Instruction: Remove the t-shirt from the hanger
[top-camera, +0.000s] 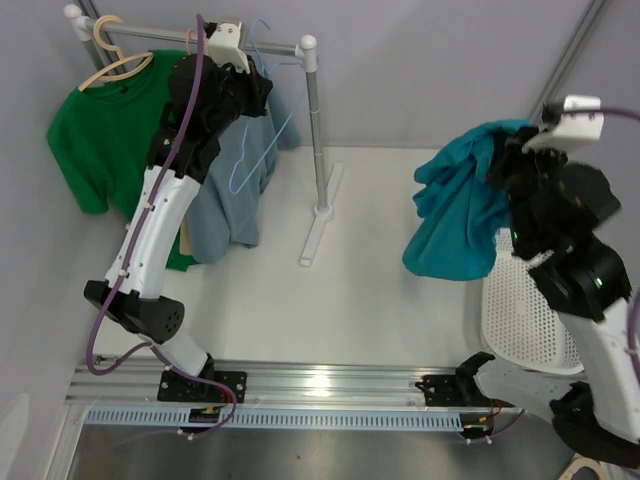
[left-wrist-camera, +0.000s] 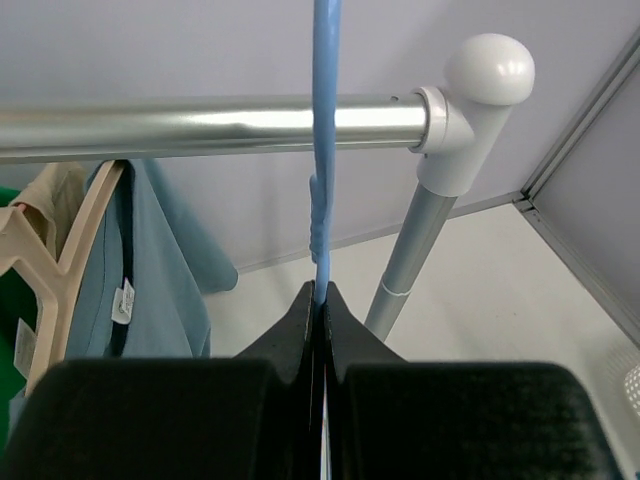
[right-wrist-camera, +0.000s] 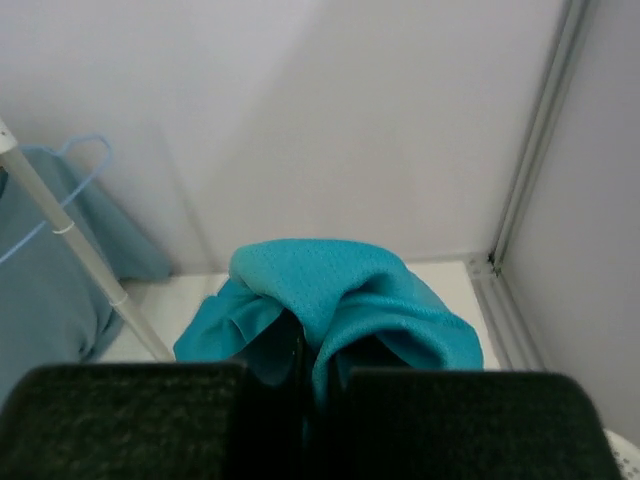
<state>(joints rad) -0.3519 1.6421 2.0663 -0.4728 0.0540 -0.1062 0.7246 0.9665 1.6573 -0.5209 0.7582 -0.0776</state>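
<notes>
While clamped, t-shirt (top-camera: 455, 215) hangs near basket (top-camera: 520, 300).

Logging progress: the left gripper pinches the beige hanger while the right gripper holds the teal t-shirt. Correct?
No: the left gripper pinches the blue hanger, as the left wrist view shows. The right gripper does hold the teal t-shirt.

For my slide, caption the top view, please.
Right gripper holds the teal t-shirt aloft; left gripper pinches the empty blue hanger.

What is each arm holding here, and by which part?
The left claw pinches the blue hanger on its thin wire. The right claw grips the teal t-shirt by a bunched fold; which part is unclear.
</notes>
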